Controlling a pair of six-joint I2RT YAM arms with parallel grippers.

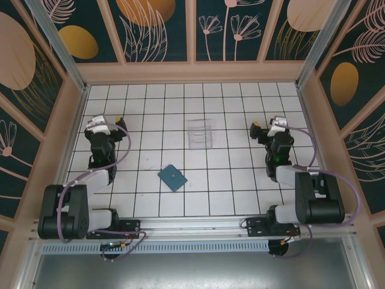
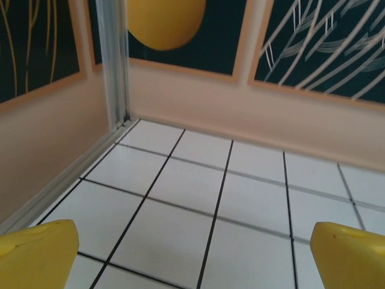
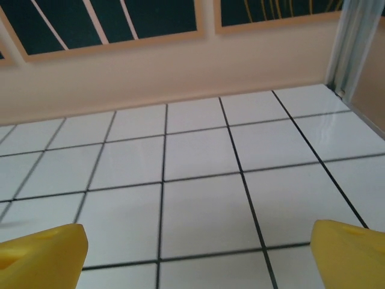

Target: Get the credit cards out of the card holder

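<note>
The card holder (image 1: 172, 177) is a small flat teal-blue wallet lying folded shut on the white tiled floor, near the front centre. The credit cards are hidden. My left gripper (image 1: 103, 124) hovers over the left side of the floor, well left of and behind the holder. Its yellow fingertips (image 2: 36, 253) stand wide apart with bare tiles between them, so the left gripper (image 2: 195, 256) is open. My right gripper (image 1: 269, 128) is over the right side, far from the holder. The right gripper (image 3: 198, 256) is also open, with nothing between its yellow fingertips (image 3: 349, 250).
A clear plastic slotted stand (image 1: 200, 133) sits behind the holder at mid-floor. Peach walls (image 1: 192, 72) enclose the tiled floor on three sides. An aluminium corner post (image 2: 114, 60) rises ahead of the left gripper, and another post (image 3: 355, 42) stands ahead of the right gripper.
</note>
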